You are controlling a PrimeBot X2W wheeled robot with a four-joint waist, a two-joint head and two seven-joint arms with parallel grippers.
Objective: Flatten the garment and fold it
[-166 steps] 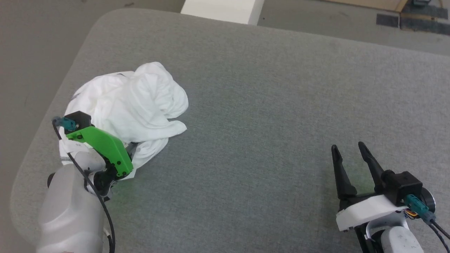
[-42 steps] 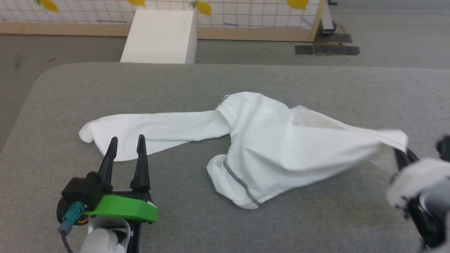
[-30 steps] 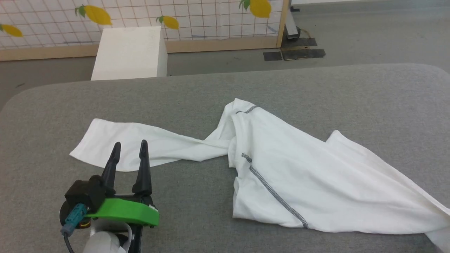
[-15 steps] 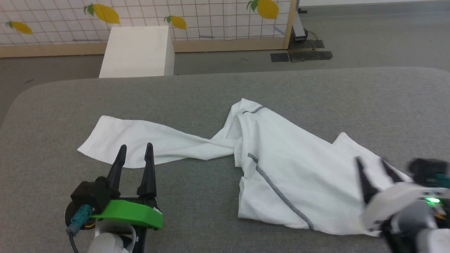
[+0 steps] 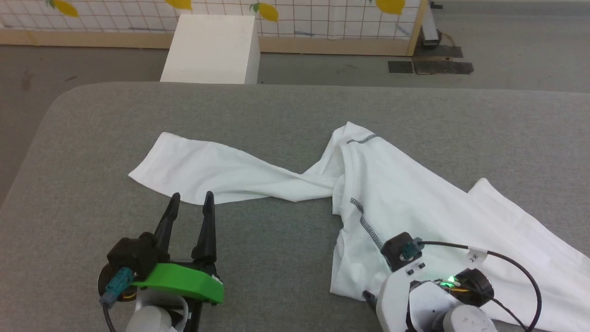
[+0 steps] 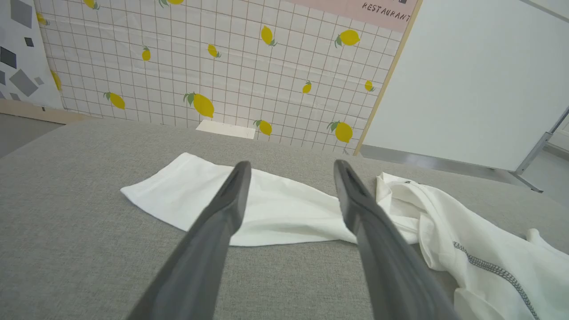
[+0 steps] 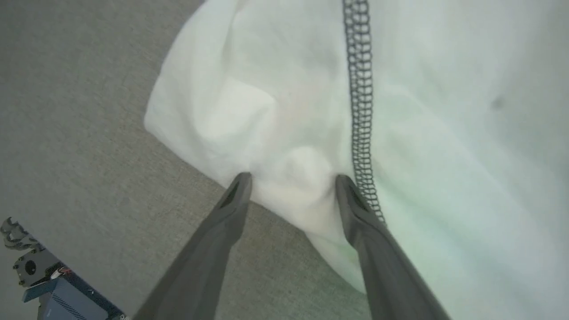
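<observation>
The white garment (image 5: 438,216) lies spread on the grey table (image 5: 115,138). One long sleeve (image 5: 207,168) reaches left, and the body with a dark stitched seam (image 5: 366,223) runs to the right. My left gripper (image 5: 191,197) stands open just short of the sleeve (image 6: 266,209), touching nothing. My right gripper (image 7: 292,178) points down at the body's near-left edge. It is open, with its fingers either side of a small bump of the fabric (image 7: 306,164) next to the seam (image 7: 361,111). In the head view its wrist hides most of the fingers.
A rigid white box (image 5: 212,46) stands on the floor beyond the table's far edge, before a wall panel printed with lemons (image 5: 322,14). The table's rounded left corner (image 5: 50,106) is near the sleeve end. Part of the robot's base (image 7: 44,289) shows low in the right wrist view.
The garment went from a crumpled heap to lying spread out. In the last half second my right gripper turned downward onto the body's near edge. The left gripper stayed open; the camera shifted.
</observation>
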